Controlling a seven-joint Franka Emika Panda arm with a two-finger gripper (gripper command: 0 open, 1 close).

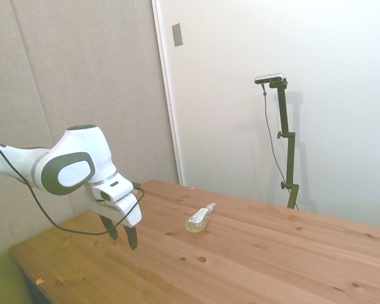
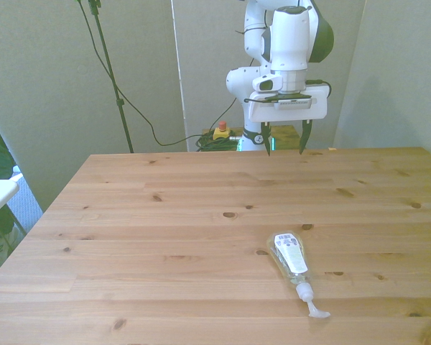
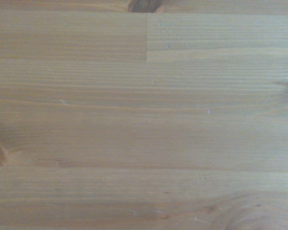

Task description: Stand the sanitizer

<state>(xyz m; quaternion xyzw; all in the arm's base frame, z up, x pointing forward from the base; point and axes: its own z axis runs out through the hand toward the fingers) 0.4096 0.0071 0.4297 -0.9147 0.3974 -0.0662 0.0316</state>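
We see the sanitizer [image 2: 290, 254] lying on its side on the tabletop [image 2: 165, 215], near the edge closest to the front camera and toward the front view's right. It is a small clear bottle with a pale label, a yellowish tint at its base and a white pump. The gripper [image 2: 284, 145] hangs over the far edge, well apart from it, fingers spread and empty.

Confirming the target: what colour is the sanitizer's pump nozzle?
White, on the clear sanitizer lying flat; its pump nozzle shows best in the front view.
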